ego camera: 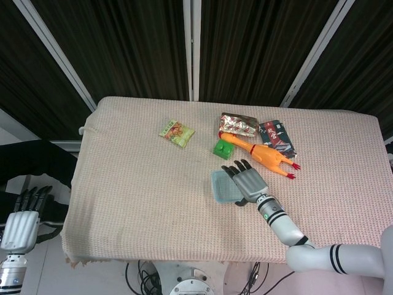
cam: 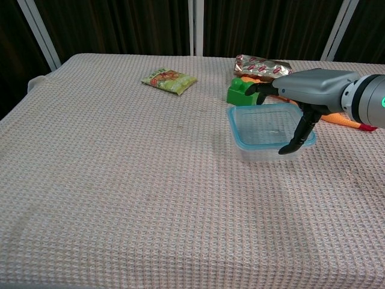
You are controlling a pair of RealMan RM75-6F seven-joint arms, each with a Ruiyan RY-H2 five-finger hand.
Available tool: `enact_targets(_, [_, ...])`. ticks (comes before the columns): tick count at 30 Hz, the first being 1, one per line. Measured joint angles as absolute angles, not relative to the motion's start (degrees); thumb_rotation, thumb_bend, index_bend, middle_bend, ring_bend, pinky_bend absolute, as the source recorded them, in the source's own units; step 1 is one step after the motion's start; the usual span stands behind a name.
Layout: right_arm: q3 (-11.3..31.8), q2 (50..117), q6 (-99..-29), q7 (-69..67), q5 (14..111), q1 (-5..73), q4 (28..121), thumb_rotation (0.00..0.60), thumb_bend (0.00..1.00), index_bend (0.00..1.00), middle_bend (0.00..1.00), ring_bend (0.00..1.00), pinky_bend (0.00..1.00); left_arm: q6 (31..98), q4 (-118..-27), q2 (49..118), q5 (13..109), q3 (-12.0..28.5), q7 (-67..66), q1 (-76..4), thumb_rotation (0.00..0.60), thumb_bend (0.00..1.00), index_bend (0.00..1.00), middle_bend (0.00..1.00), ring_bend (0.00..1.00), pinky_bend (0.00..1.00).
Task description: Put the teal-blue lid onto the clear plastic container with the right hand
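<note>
The clear plastic container (cam: 255,155) stands right of the table's middle, with the teal-blue lid (cam: 236,129) lying on top of it. My right hand (cam: 310,90) reaches across the lid. Its thumb (cam: 296,139) hooks down over the near right edge and its fingertips (cam: 252,90) sit at the far edge. From the head view the lid (ego camera: 219,186) shows left of the right hand (ego camera: 247,183), which covers its right part. My left hand (ego camera: 23,216) hangs off the table's left side, fingers apart and holding nothing.
A green block (cam: 239,91) sits just behind the container. An orange rubber chicken (ego camera: 261,155) lies to its right. A foil packet (ego camera: 239,125) and a dark packet (ego camera: 277,136) lie further back, and a green snack bag (ego camera: 177,132) lies at the back left.
</note>
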State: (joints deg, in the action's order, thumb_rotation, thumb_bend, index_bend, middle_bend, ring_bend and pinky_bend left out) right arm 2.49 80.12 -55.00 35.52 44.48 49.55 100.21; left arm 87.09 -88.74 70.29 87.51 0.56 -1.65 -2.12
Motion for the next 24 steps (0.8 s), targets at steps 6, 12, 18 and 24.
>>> enact_targets(6, [2.26, 79.38, -55.38, 35.22, 45.51, 49.26, 101.16, 0.6, 0.04, 0.0, 0.03, 0.0, 0.0, 86.98, -88.73, 70.34, 87.41, 0.57, -1.6, -2.14, 0.6, 0.07, 0.06, 0.08, 0.01, 0.0])
enact_targets(12, [1.85, 78.81, -56.39, 35.23, 46.44, 48.67, 102.02, 0.6, 0.03, 0.0, 0.03, 0.0, 0.0, 86.87, -88.69, 70.31, 87.4, 0.59, -1.53, -2.23, 0.6, 0.07, 0.06, 0.08, 0.01, 0.0])
enact_targets(18, [0.38, 76.06, -60.52, 35.18, 51.17, 46.16, 105.1, 0.6, 0.03, 0.0, 0.15, 0.0, 0.0, 86.84, -88.38, 70.34, 87.37, 0.55, -1.01, -2.2, 0.6, 0.07, 0.06, 0.08, 0.01, 0.0])
enact_targets(24, [-2.03, 71.93, -63.12, 34.46, 54.43, 42.54, 107.88, 0.6, 0.04, 0.0, 0.18, 0.0, 0.0, 86.57, -88.08, 70.63, 87.7, 0.49, -0.82, -2.48, 0.6, 0.07, 0.06, 0.08, 0.01, 0.0])
